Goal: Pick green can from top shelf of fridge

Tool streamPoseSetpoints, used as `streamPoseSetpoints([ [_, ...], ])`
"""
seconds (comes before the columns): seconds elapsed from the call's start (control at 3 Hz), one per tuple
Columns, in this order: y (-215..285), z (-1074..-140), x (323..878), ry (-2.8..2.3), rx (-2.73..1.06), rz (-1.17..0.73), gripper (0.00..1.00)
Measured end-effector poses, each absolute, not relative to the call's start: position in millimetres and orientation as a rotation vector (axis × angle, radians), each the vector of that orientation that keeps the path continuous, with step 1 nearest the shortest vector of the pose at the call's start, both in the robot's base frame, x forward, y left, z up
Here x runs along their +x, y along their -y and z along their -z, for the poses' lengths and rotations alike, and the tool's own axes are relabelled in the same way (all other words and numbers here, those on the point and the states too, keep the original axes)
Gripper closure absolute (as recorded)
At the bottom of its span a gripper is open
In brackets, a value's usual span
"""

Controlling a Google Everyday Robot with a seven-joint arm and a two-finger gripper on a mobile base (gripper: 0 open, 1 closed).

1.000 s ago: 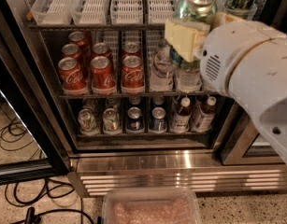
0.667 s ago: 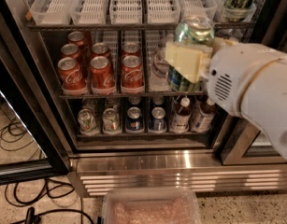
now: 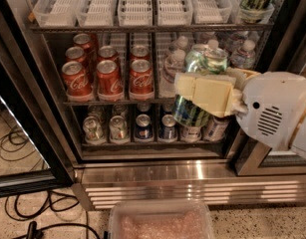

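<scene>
As it stands open, fridge (image 3: 157, 176): steel frame fills the view.
Top shelf (image 3: 142, 28): well above the can.
Gripper (image 3: 202, 91): pinching the green can (image 3: 205, 61), in front of the water bottles (image 3: 175, 66).
Risk: a tilted can may slide out of the pinch and drop.
Green can: held in the air, long axis near upright, silver top leaning right.

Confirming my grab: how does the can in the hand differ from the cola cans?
The green can is tilted, gripped in the hand right of centre; the cola cans stand upright on their shelf. The green can is streaked green; the cola cans are red. Both have silver tops.
</scene>
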State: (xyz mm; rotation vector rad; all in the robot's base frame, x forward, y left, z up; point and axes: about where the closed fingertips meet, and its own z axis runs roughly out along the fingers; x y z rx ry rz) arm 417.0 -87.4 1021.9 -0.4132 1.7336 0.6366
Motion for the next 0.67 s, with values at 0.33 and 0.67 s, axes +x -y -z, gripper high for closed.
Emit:
streamPoseSetpoints([
  [0.33,76.1,-1018.2,399.6,-1.715,-0.53,-0.765,1.0],
  [0.67,76.1,-1018.2,399.6,-1.715,-0.53,-0.765,1.0],
])
